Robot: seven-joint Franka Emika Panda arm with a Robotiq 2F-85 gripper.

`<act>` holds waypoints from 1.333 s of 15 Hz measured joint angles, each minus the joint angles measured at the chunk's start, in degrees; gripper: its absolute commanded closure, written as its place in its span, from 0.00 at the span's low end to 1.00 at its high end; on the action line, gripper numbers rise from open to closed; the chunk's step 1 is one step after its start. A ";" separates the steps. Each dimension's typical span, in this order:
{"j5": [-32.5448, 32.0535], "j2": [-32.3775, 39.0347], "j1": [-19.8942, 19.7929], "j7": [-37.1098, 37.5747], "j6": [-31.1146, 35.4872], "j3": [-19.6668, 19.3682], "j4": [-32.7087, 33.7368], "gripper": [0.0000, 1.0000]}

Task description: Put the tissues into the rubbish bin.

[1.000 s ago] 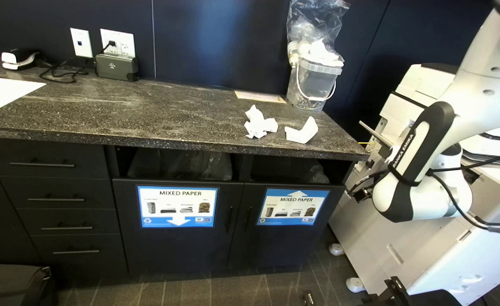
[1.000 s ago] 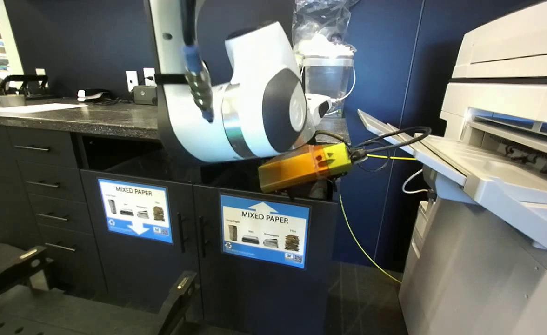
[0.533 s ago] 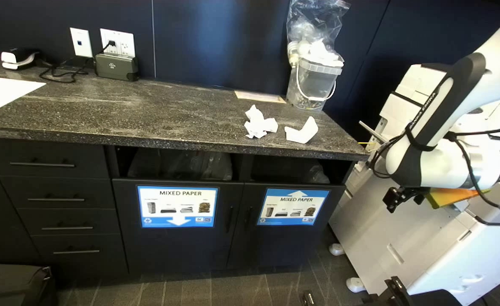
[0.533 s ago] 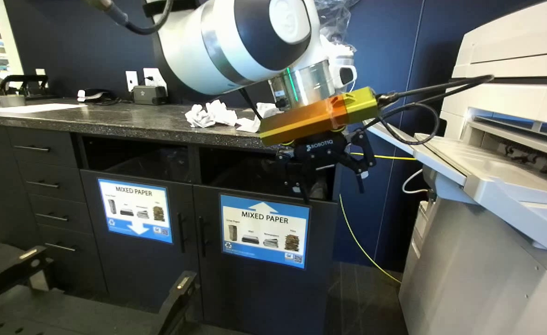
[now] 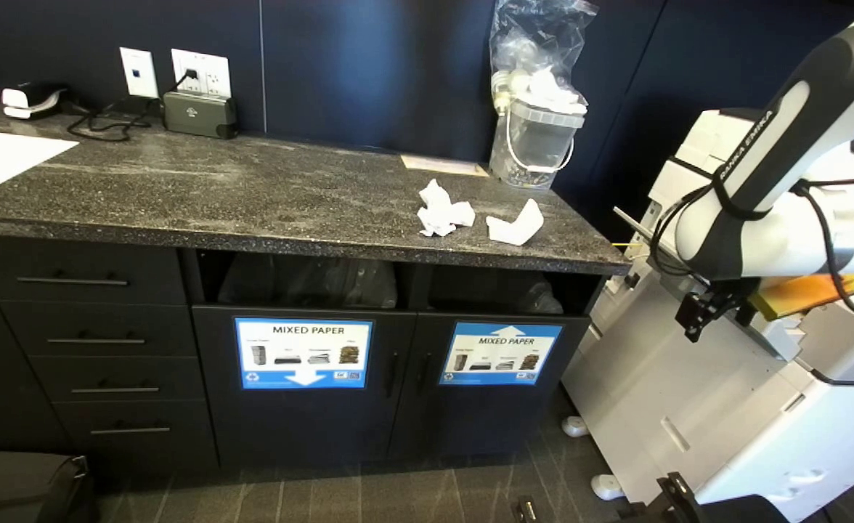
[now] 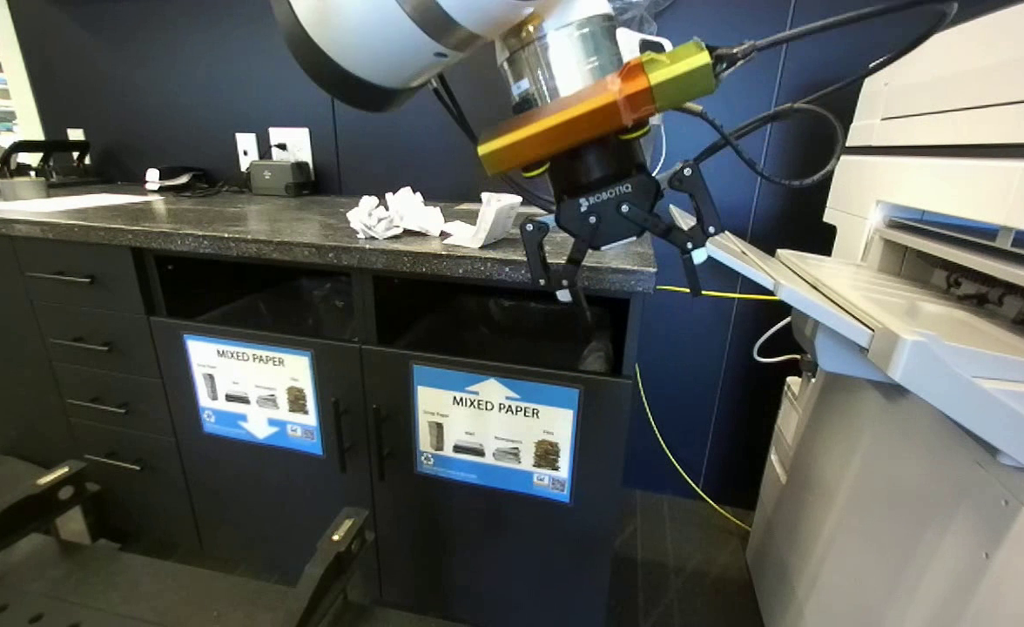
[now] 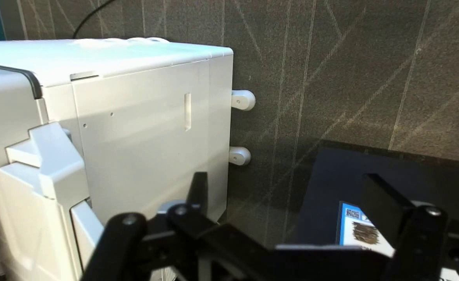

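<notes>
Two white tissues lie on the dark counter near its right end. The crumpled tissue [image 5: 444, 212] [image 6: 394, 214] and the folded tissue [image 5: 517, 223] [image 6: 488, 221] show in both exterior views. Dark rubbish bins stand inside the cabinet under the counter, behind two openings. The right bin [image 5: 496, 290] [image 6: 490, 331] and the left bin [image 5: 307, 282] [image 6: 290, 305] have dark liners, and their insides are too dark to see. My gripper [image 6: 640, 296] is open and empty, tilted, in front of the counter's right end. The wrist view shows its fingers [image 7: 286, 181] wide apart, with no tissue in view.
A clear bucket [image 5: 532, 145] with a plastic bag stands at the counter's back right. A white printer [image 5: 717, 349] [image 6: 895, 435] with a protruding tray [image 6: 921, 340] stands right of the cabinet. A yellow cable [image 6: 677, 453] hangs between them.
My gripper has risen from in front of the right bin's opening to about counter height, and the arm has drawn back, up and to the right. The tissues on the counter have not moved.
</notes>
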 measured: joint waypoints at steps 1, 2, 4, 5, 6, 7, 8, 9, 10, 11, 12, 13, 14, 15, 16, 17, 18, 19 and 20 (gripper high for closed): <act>0.04 0.04 4.24 0.00 -1.17 -3.98 0.01 0.00; 0.21 0.08 8.47 -0.08 -2.44 -7.80 0.03 0.00; 1.50 0.12 16.79 -1.22 -5.54 -14.76 0.11 0.00; 2.86 0.12 21.12 -2.70 -7.51 -18.04 0.20 0.00; 4.60 0.18 25.28 -4.61 -9.51 -21.13 0.36 0.00; 6.88 0.44 29.48 -6.77 -11.76 -24.13 0.58 0.00; 9.56 0.96 33.50 -8.93 -14.08 -26.94 0.84 0.00; 12.61 1.91 37.67 -11.20 -16.66 -29.85 1.10 0.00; 15.61 3.32 41.80 -13.28 -19.49 -32.82 1.31 0.00; 18.39 5.18 45.76 -14.95 -22.62 -35.73 1.49 0.00; 20.96 7.47 49.03 -16.22 -26.05 -38.11 1.67 0.00; 23.16 10.26 51.72 -17.13 -29.93 -40.08 1.81 0.00; 24.52 13.28 54.02 -17.56 -34.07 -41.87 1.96 0.00; 25.34 16.46 56.10 -17.66 -38.26 -43.61 2.07 0.00; 25.65 19.60 57.92 -17.67 -42.37 -45.35 2.15 0.00; 25.67 22.82 59.58 -17.67 -46.57 -47.13 2.24 0.00; 25.67 25.94 61.02 -17.67 -50.58 -48.87 2.32 0.00; 25.60 29.05 62.28 -17.69 -54.59 -50.65 2.42 0.00; 25.50 31.96 63.21 -17.69 -58.19 -52.25 2.54 0.00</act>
